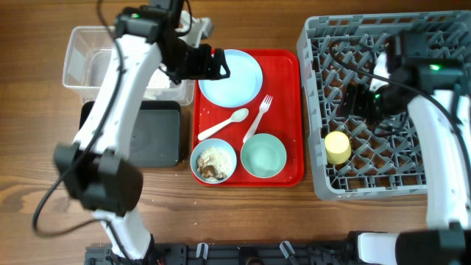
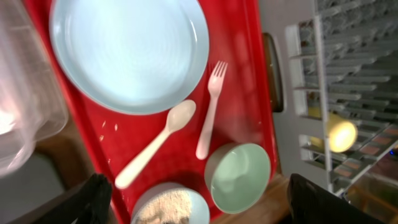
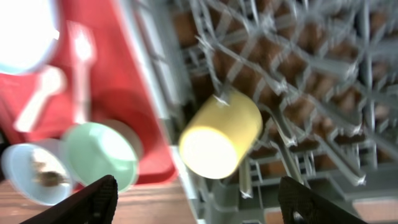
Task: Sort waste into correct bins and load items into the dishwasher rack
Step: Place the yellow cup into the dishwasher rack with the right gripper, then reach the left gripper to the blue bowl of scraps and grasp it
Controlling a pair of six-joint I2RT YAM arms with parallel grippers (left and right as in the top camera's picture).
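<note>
- The flat red serving tray (image 1: 293, 110) sits mid-table; the large square grey plastic grid rack (image 1: 316, 44) stands at its 3 o'clock.
- A light-blue round plate (image 1: 230, 77) fills the tray's 12 o'clock end and looks bare.
- A white plastic spoon (image 1: 223, 124) and a white plastic fork (image 1: 257, 118) lie side by side at the tray's centre, the spoon towards 9 o'clock.
- A small light-blue bowl (image 1: 214, 162) holding beige crumbly food scraps (image 1: 212, 157) is at the tray's 7 o'clock; a small pale mint bowl (image 1: 263, 156), empty, is just beside it at 5 o'clock.
- A small yellow cup (image 1: 338, 146) rests tilted among the rack's pegs, at the rack's 8 o'clock.
- A clear rectangular plastic tub (image 1: 88, 55) is at the tray's 10 o'clock and a shallow black rectangular tray (image 1: 158, 136) at its 9 o'clock.
- The left gripper (image 1: 213, 63) hangs at the plate's 9 o'clock rim, jaws spread wide and holding nothing.
- The right gripper (image 1: 355, 101) hangs over the rack at the cup's 1 o'clock, jaws wide apart and holding nothing.
</note>
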